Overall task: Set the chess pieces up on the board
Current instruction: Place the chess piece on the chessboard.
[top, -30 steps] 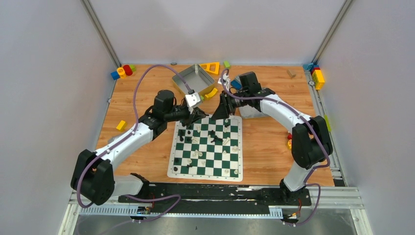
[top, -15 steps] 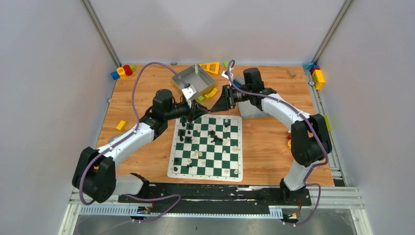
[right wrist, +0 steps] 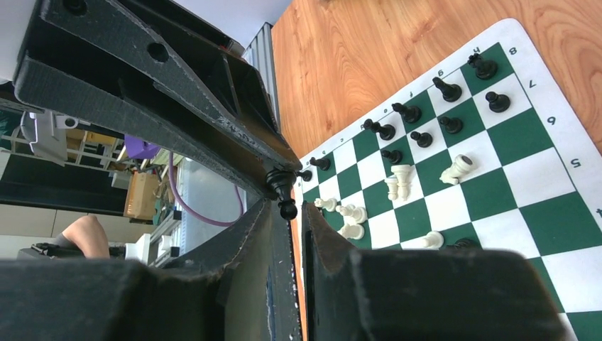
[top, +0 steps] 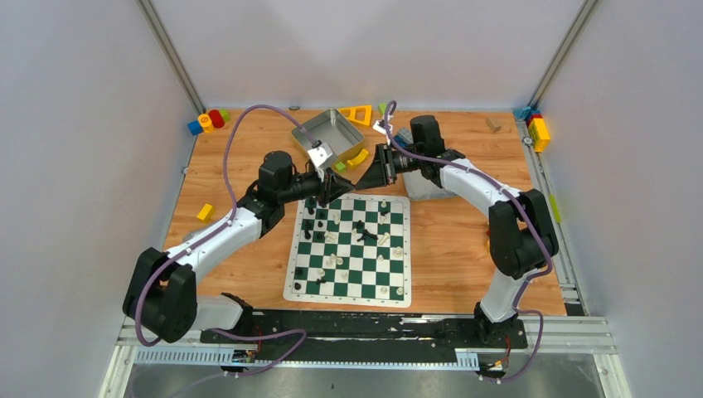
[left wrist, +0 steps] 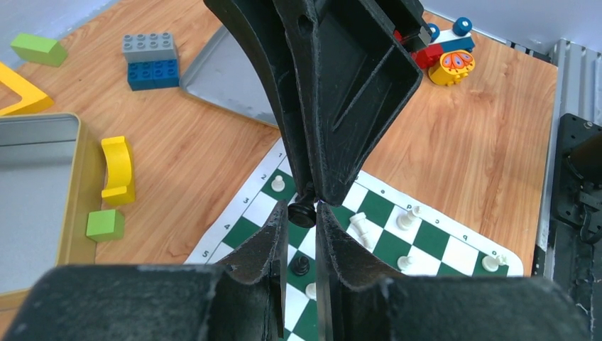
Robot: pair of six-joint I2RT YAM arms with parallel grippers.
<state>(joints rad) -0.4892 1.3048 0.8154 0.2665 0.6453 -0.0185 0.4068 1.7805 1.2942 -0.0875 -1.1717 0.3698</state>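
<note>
My left gripper (left wrist: 302,217) and my right gripper (right wrist: 287,213) meet tip to tip in the air over the far edge of the board (top: 358,275), with one black pawn (left wrist: 302,211) between them. My left fingers pinch the pawn near its wide base. My right fingers sit close on either side of its round head; I cannot tell whether they press on it.

The rest of the chess pieces (top: 362,230) are on the board, out of order. The black ones are mostly gathered toward the far left corner. The cream-white ones are scattered across the middle and the near rows, and at least one of them lies on its side.

Beyond the board's far left corner sits a square tin (top: 319,131) with yellow walls; what I see of its inside is plain grey metal. A yellow curved block (left wrist: 117,170) and a green cube (left wrist: 104,224) lie on the wood just outside its wall, not in it. A flat grey tray (left wrist: 220,74) lies past the board's far right corner, largely under my right arm. A stack of grey and blue bricks (left wrist: 150,60) stands beside it on the table.
</note>
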